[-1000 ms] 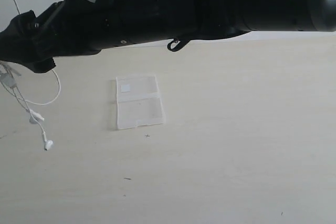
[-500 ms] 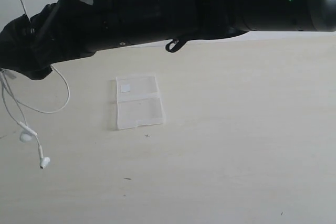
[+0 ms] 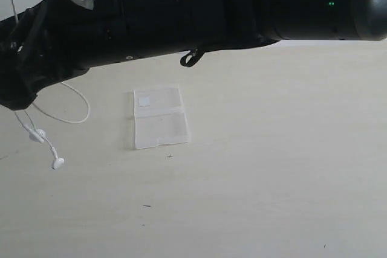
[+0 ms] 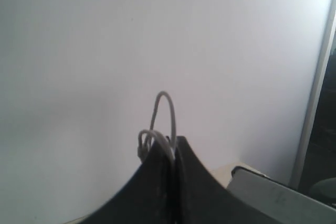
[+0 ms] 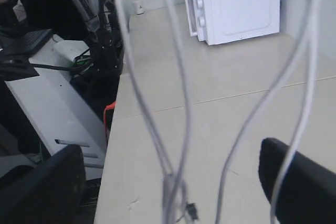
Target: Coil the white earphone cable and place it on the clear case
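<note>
Left claw point(image 4: 172, 153) pinches the white earphone cable point(image 4: 164, 93); right claw point(image 5: 170, 182) gapes wide; earbuds point(image 3: 57, 163) dangle left of the clear case point(image 3: 159, 117).

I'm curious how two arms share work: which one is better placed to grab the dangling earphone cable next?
Probably the right. The right gripper is open with strands of the white earphone cable hanging between its fingers; the left gripper is shut on loops, so busy.
</note>
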### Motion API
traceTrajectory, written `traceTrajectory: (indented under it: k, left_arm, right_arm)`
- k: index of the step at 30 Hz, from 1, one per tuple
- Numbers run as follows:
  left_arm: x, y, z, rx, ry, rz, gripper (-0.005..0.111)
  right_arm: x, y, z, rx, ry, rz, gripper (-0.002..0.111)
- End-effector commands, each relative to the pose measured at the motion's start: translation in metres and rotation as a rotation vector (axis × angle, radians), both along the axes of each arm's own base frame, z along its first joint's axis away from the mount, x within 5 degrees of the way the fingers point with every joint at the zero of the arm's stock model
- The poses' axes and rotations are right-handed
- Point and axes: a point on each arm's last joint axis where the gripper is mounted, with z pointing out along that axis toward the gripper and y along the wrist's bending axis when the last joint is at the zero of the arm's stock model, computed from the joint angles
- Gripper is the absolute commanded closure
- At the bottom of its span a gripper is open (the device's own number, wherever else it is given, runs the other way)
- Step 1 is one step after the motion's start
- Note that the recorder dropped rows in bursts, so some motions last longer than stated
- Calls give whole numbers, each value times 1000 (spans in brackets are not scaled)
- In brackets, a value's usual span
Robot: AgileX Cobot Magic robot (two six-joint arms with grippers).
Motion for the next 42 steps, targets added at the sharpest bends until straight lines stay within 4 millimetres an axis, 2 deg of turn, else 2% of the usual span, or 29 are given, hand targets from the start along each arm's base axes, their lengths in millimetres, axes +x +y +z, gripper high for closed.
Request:
traceTrajectory:
  k: [1,7,12,18,23,31,42]
  left_arm:
    - [-3,0,4,-17,-18,-13,107]
    - [-3,0,4,-17,-17,-12,107]
    - [-3,0,4,-17,-17,-12,107]
    - [-3,0,4,-16,-15,-10,107]
    - [-2,1,3,-2,-11,1,107]
    - [3,11,-7,55,90,122,107]
    - [6,26,-22,117,240,293,107]
  right_arm:
    - [-9,8,-1,-9,-23,-7,23]
    - [-9,13,-5,-38,-36,-65,24]
    - [-8,13,-4,-36,-29,-70,33]
    - [-7,13,-5,-39,-30,-82,69]
    - [-6,13,-6,-50,-38,-99,108]
    - [1,10,-14,-142,-3,-177,108]
    - [5,-10,-39,-522,-45,-247,108]
